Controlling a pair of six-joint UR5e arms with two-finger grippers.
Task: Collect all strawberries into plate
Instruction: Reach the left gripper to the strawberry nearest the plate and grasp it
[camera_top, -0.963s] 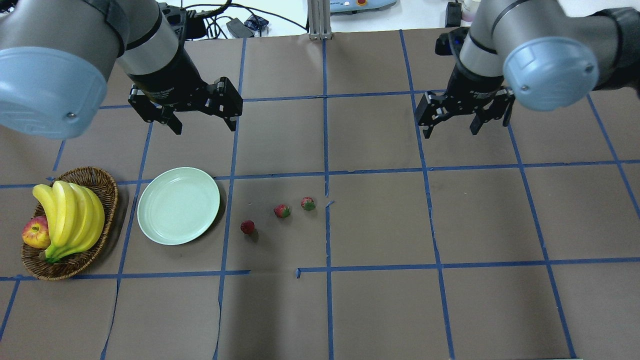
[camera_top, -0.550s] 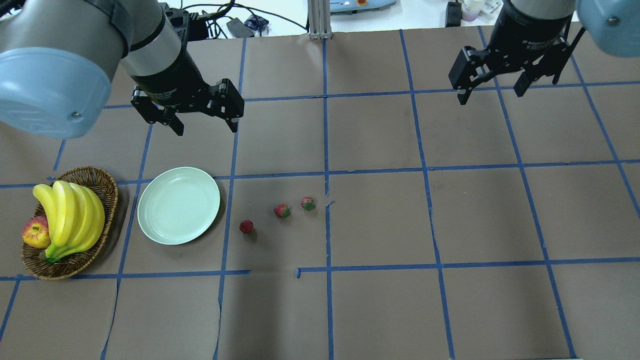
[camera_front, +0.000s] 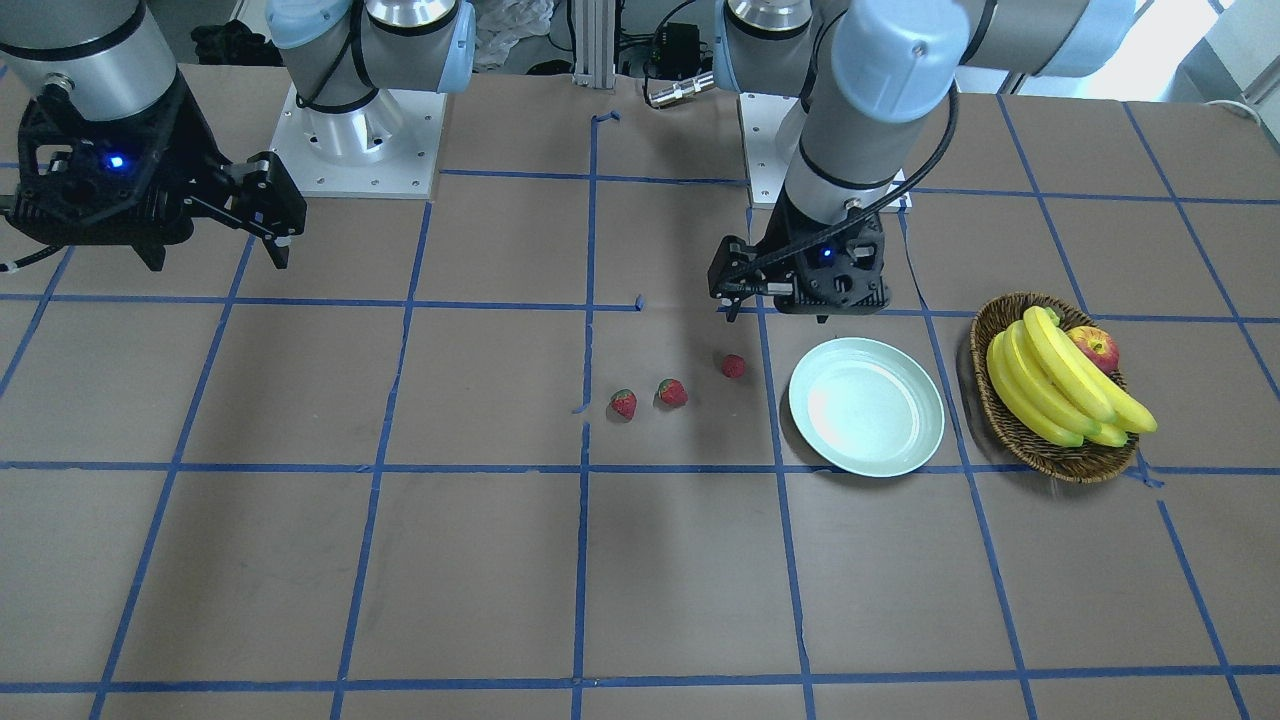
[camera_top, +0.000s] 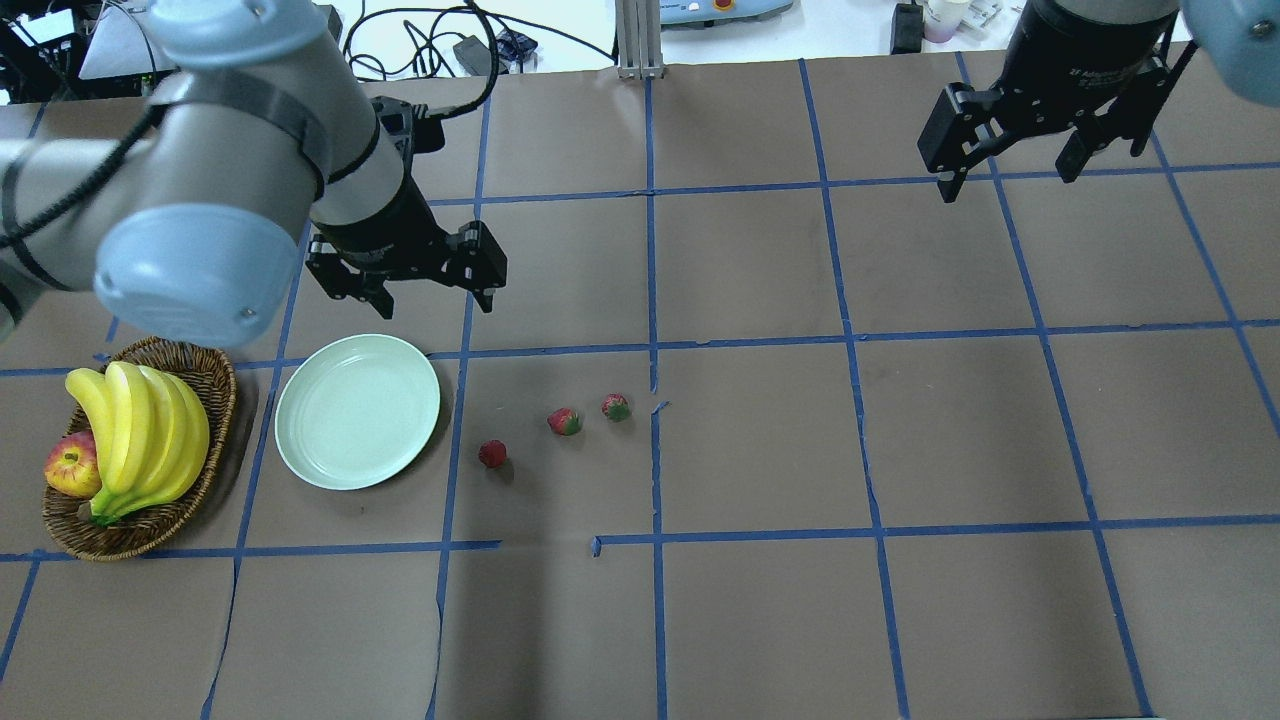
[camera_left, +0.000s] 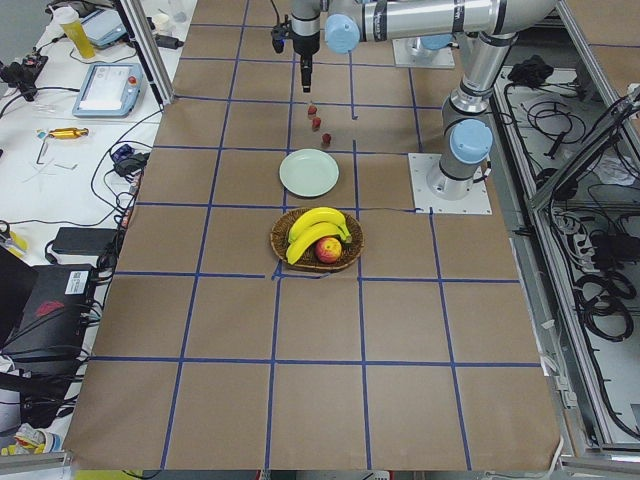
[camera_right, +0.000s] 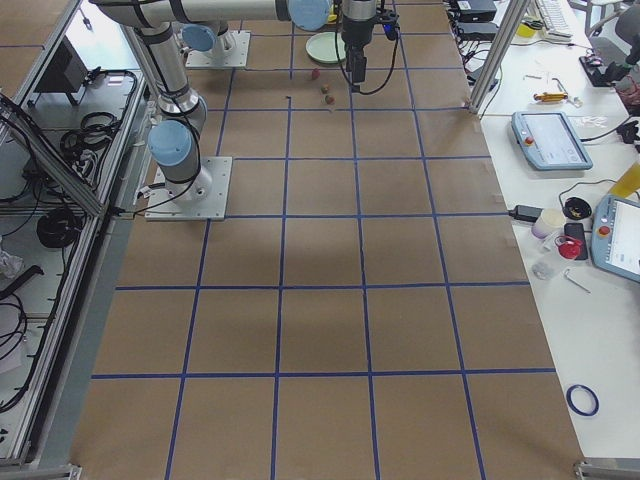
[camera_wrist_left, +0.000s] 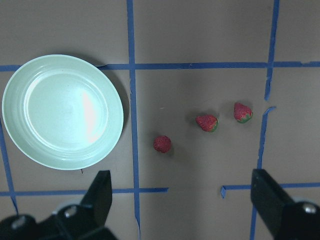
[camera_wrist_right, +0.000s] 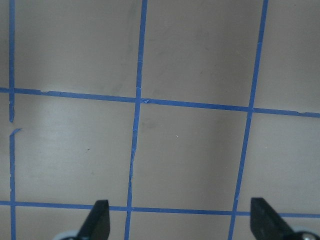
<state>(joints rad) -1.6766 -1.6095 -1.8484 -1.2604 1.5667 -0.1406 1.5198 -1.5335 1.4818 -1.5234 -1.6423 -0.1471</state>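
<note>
Two small red strawberries (camera_top: 492, 454) (camera_top: 564, 422) (camera_top: 616, 407) and a round red berry lie in a loose row on the brown table, right of the empty pale mint plate (camera_top: 357, 411). They also show in the left wrist view (camera_wrist_left: 162, 144) (camera_wrist_left: 207, 122) (camera_wrist_left: 243, 112), with the plate (camera_wrist_left: 62, 111) to their left. My left gripper (camera_top: 435, 298) is open and empty, hovering just behind the plate's far right edge. My right gripper (camera_top: 1005, 185) is open and empty, high over the far right of the table, away from everything.
A brown wicker basket (camera_top: 215, 370) with bananas (camera_top: 140, 430) and an apple (camera_top: 72, 465) stands left of the plate. Blue tape lines grid the table. Cables and devices lie beyond the far edge.
My left gripper has come lower and forward to the right, closer to the plate. My right gripper has moved up and away to the far right. The strawberries have not moved.
</note>
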